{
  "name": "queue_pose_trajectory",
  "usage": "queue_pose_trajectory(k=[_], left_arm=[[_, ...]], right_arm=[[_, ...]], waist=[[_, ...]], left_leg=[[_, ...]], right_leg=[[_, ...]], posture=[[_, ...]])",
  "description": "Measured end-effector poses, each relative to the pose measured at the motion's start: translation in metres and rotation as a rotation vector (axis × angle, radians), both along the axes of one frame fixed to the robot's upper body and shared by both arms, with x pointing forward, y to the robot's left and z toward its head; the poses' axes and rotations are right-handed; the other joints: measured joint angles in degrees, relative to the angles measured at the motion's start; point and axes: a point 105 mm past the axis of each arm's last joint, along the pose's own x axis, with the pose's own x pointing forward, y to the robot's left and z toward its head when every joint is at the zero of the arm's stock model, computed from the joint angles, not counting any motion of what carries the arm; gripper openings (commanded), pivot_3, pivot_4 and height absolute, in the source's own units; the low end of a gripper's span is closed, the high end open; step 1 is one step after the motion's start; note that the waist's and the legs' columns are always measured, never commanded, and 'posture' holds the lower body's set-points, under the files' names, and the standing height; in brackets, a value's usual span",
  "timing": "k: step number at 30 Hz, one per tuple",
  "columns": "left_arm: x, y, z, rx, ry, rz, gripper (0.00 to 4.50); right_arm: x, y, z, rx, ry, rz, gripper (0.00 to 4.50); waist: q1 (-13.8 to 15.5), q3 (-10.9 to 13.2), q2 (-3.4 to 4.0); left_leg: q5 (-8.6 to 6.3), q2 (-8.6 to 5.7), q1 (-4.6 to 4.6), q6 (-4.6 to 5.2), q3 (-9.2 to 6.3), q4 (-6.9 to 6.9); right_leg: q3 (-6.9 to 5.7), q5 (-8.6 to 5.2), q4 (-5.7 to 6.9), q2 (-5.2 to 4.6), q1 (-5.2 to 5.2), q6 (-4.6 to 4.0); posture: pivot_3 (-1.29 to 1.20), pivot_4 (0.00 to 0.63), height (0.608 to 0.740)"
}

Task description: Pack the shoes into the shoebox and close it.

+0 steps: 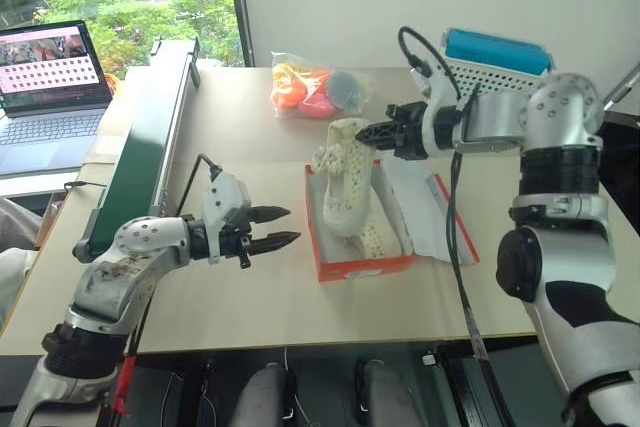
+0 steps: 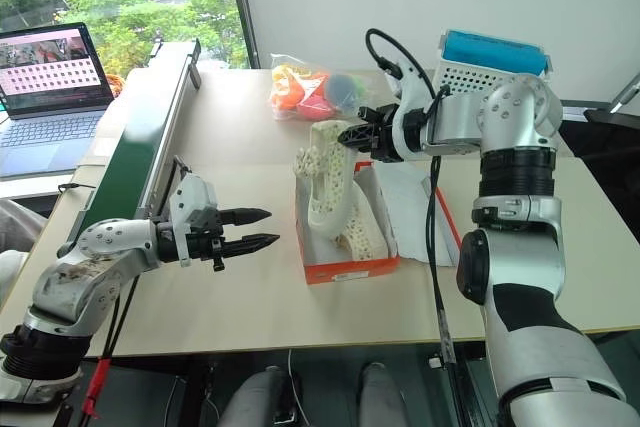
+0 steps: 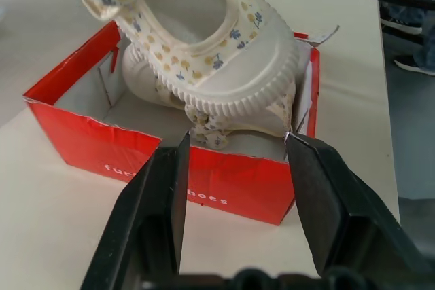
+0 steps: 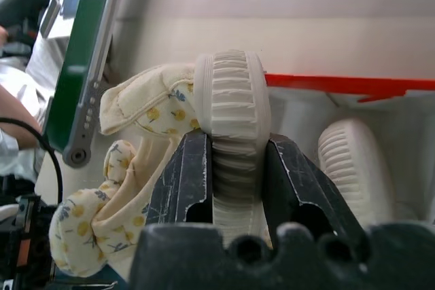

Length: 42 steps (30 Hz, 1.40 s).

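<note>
The red-orange shoebox (image 1: 365, 267) lies open at the table's middle, its lid (image 1: 455, 232) and white tissue paper folded out to the right. One cream shoe (image 1: 378, 237) rests inside along the right wall. The other shoe (image 1: 345, 177) hangs tilted in the air over the box, its toe end down. My right gripper (image 1: 360, 132) is shut on that shoe's ribbed sole (image 4: 231, 106) at the top. My left gripper (image 1: 293, 225) hovers open and empty just left of the box, pointing at its red wall (image 3: 136, 161).
A clear bag of orange and blue toys (image 1: 315, 90) lies behind the box. At the back right stands a white perforated basket with a blue top (image 1: 495, 62). A long green rail (image 1: 150, 137) runs along the left side, and a laptop (image 1: 50, 87) sits beyond it.
</note>
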Motion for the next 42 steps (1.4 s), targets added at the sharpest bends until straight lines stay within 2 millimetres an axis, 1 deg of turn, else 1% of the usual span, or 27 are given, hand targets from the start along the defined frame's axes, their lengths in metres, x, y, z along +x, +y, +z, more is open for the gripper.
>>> queue_pose_trajectory(k=[2,4,6,10,12,13,16,20,24,28,31,32,34,38,42], left_arm=[[0.0,-0.003,0.0,-0.013,0.002,-0.004,2.36],[0.0,-0.004,-0.001,-0.018,0.0,0.0,2.36],[0.001,-0.005,-0.001,-0.02,0.0,0.002,2.36],[0.001,-0.007,-0.002,-0.028,0.002,0.005,2.36],[0.0,-0.008,-0.003,-0.024,0.002,0.003,2.36],[0.0,-0.009,-0.003,-0.024,0.001,0.001,2.36],[0.001,-0.009,-0.004,-0.015,-0.004,0.011,2.36],[0.002,-0.01,-0.003,-0.021,-0.007,0.018,2.36],[0.001,-0.012,-0.001,-0.022,-0.015,0.015,2.36],[0.001,-0.012,-0.001,-0.02,-0.014,0.026,2.36],[0.002,-0.012,-0.001,-0.02,-0.013,0.037,2.36],[0.002,-0.012,-0.001,-0.02,-0.013,0.039,2.36],[0.002,-0.012,0.0,-0.02,-0.017,0.037,2.36],[0.002,-0.012,-0.002,-0.016,-0.004,0.042,2.36],[0.002,-0.012,-0.002,-0.015,-0.002,0.044,2.36]], right_arm=[[0.0,0.001,-0.007,-0.037,0.017,0.008,0.74],[0.002,0.002,-0.022,-0.091,0.05,0.013,0.74],[0.004,0.003,-0.029,-0.115,0.056,0.017,0.74],[0.008,0.023,-0.048,-0.143,0.049,0.061,0.74],[0.011,0.029,-0.061,-0.16,0.055,0.065,0.74],[0.014,0.032,-0.071,-0.174,0.062,0.064,0.74],[0.018,0.037,-0.086,-0.236,0.038,0.078,0.74],[0.023,0.043,-0.093,-0.304,-0.035,0.135,0.74],[0.027,0.04,-0.097,-0.336,-0.085,0.173,0.74],[0.033,0.035,-0.104,-0.424,-0.179,0.204,0.74],[0.035,0.034,-0.11,-0.471,-0.228,0.225,0.74],[0.035,0.034,-0.114,-0.497,-0.258,0.241,0.74],[0.035,0.034,-0.117,-0.539,-0.303,0.265,0.74],[0.036,0.026,-0.121,-0.631,-0.394,0.32,0.74],[0.04,0.015,-0.116,-0.732,-0.473,0.361,0.74]], waist=[[0.1,0.0,0.0],[0.1,0.0,0.0],[0.1,0.0,0.0],[-0.2,0.0,0.0],[-0.3,0.0,0.0],[-0.3,0.0,0.0],[-0.2,0.0,0.0],[-0.2,0.0,-0.01],[-0.2,0.0,0.02],[0.0,-0.1,0.05],[0.4,-0.2,0.04],[0.5,-0.4,0.05],[0.7,-0.7,0.13],[1.3,-0.8,0.24],[1.5,-0.8,0.25]], left_leg=[[0.01,-0.01,-0.02,-0.01,0.0,0.02],[0.02,-0.02,-0.03,-0.02,0.01,0.05],[0.02,-0.02,-0.03,-0.02,0.0,0.05],[0.14,-0.01,0.0,-0.21,0.0,0.04],[0.16,-0.02,0.0,-0.24,-0.01,0.04],[0.16,-0.02,0.0,-0.25,-0.01,0.04],[0.17,-0.02,0.0,-0.26,-0.02,0.04],[0.18,-0.03,0.09,-0.28,-0.03,0.06],[0.19,-0.02,0.45,-0.3,-0.06,0.05],[0.14,-0.03,0.88,-0.24,-0.15,0.04],[-0.04,-0.03,1.35,0.01,-0.17,-0.01],[-0.09,-0.02,1.49,0.0,-0.17,-0.03],[-0.31,-0.03,1.61,-0.36,-0.17,-0.04],[-0.37,-0.04,1.86,-0.36,-0.21,-0.03],[-0.37,-0.06,1.87,-0.38,-0.25,-0.04]], right_leg=[[-0.01,0.0,0.0,-0.01,0.01,0.01],[-0.01,0.01,0.0,-0.02,0.0,0.02],[-0.01,0.01,0.0,-0.01,-0.01,0.02],[-0.01,0.01,0.03,-0.01,-0.01,0.02],[-0.01,0.01,0.06,-0.01,-0.01,0.02],[-0.01,0.01,0.07,-0.01,-0.01,0.02],[-0.03,0.01,0.12,-0.01,0.0,0.03],[-0.02,0.01,0.1,-0.01,0.07,0.03],[-0.02,0.0,0.08,-0.01,0.37,0.03],[-0.07,-0.01,-0.02,-0.01,0.89,0.03],[-0.08,-0.03,-0.09,-0.03,1.08,0.03],[-0.08,-0.04,-0.11,-0.03,1.17,0.03],[-0.07,-0.04,-0.1,-0.05,1.27,0.03],[-0.1,-0.07,-0.18,-0.06,1.6,0.04],[-0.13,-0.08,-0.24,-0.07,1.63,0.04]], posture=[[0.0,0.15,0.699],[0.0,0.15,0.699],[0.0,0.15,0.699],[0.0,0.15,0.699],[0.0,0.15,0.699],[0.0,0.15,0.699],[0.0,0.15,0.699],[0.0,0.15,0.699],[0.0,0.15,0.699],[0.0,0.15,0.699],[0.0,0.15,0.699],[0.0,0.15,0.699],[0.0,0.15,0.699],[0.0,0.15,0.699],[0.0,0.15,0.699]])
